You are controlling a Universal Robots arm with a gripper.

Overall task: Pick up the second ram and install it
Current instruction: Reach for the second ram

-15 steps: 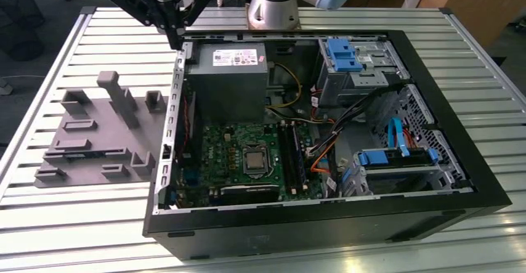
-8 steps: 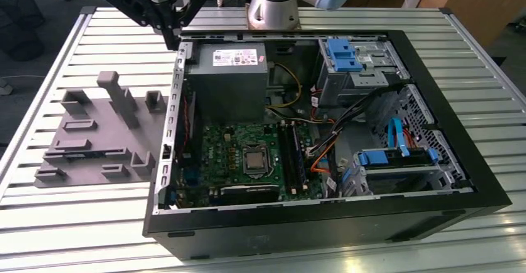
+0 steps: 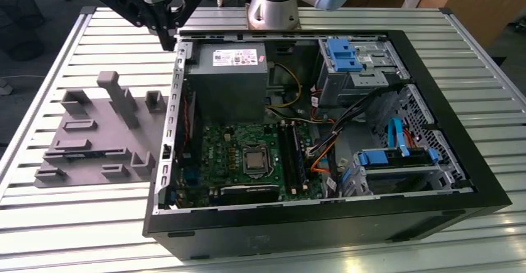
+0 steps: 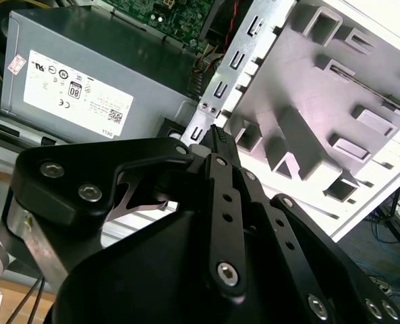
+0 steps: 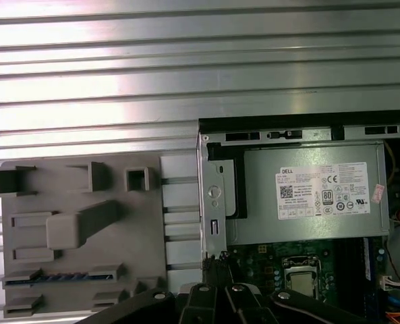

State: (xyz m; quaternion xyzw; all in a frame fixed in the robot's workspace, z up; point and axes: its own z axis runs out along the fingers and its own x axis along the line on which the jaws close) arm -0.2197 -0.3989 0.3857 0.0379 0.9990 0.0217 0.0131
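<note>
The black two-finger gripper (image 3: pixel 169 39) hangs over the far corner of the open black computer case (image 3: pixel 329 224), beside the grey box-shaped power supply (image 3: pixel 226 82). Its jaws look closed on nothing. The second ram (image 5: pixel 58 276), a thin dark blue-green circuit-board stick, lies in a low slot of the grey plastic holder tray (image 3: pixel 98 110) on the slatted metal table (image 3: pixel 66 224). That places it well apart from the gripper and outside the case.

The pick seems hardly begun. Doing it well probably means opening the jaws wide, lining them up across the stick's thin faces, and descending between the tray's taller blocks without clipping them. The lift should then go straight up.

The first wrist view lays out the tray from above and shows the stick's bluish edge, which the exterior view renders as a dark sliver. The exterior view adds the green motherboard (image 3: pixel 226 150) and its long black slots (image 3: pixel 289 153). The second wrist view shows the fingertips (image 4: pixel 216 138) meeting.
</note>
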